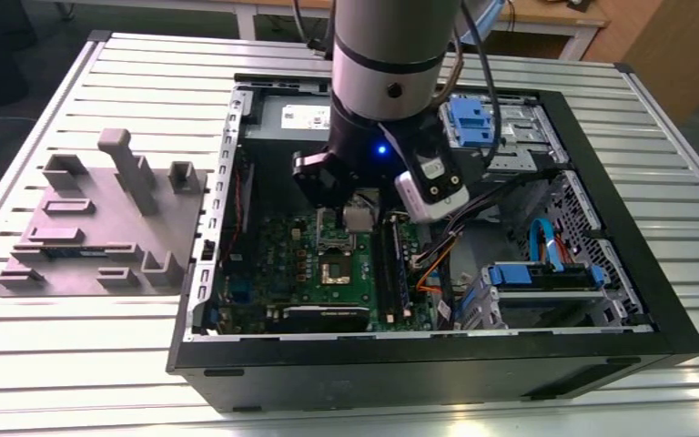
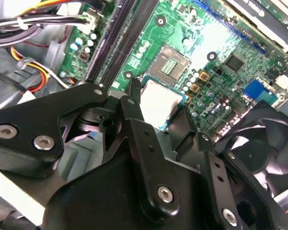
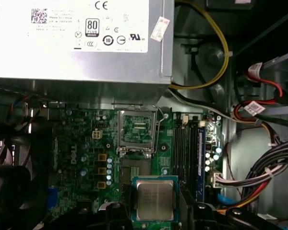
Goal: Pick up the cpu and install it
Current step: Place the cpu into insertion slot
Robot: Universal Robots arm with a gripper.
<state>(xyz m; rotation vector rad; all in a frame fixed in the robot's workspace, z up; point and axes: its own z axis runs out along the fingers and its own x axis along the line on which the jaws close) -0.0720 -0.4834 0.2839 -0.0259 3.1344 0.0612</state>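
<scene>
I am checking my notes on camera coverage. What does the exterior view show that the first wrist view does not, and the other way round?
Exterior view adds the arm above the open computer case, the slatted table, and a grey fixture plate on the exterior view's left. First wrist view adds a closer look at the cpu, metal top up, held by the gripper apart from the socket, which lies open and empty. Both: the motherboard and the power supply with its white label.
</scene>
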